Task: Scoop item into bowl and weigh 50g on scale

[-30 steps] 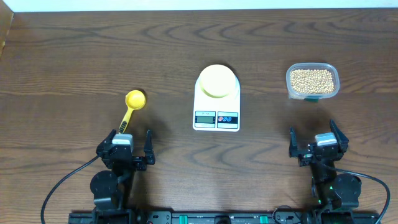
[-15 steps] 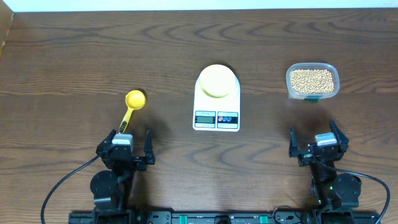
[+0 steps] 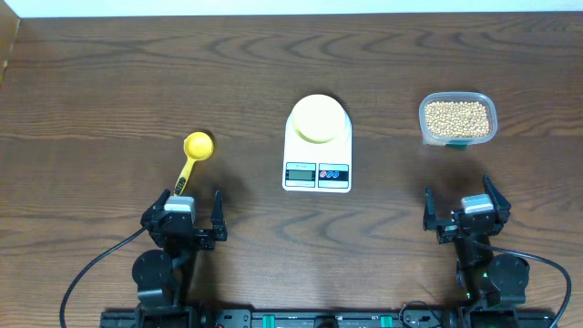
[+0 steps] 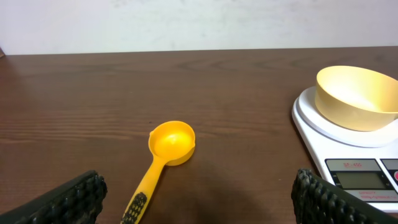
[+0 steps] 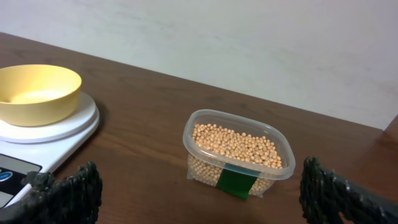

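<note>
Overhead, left gripper [image 3: 193, 208] and right gripper [image 3: 458, 205] gape wide and empty; the yellow scoop [image 3: 197, 147], at nine o'clock from the scale [image 3: 316, 173], looks light and stiff, best pinched mid-handle.

Left gripper [image 4: 196, 204] jaws spread wide; ridged black fingers [image 4: 68, 200] sit in the two lower corners. Yellow scoop [image 4: 163, 155] lies on the dark wood table [image 4: 93, 106], cup at centre-left, handle running to the bottom edge nearer the left finger. Right side: bowl [image 4: 356, 96] stands on the scale [image 4: 311, 118]; display [image 4: 356, 180] unreadable. Pale wall [image 4: 186, 25] along the top.
</note>
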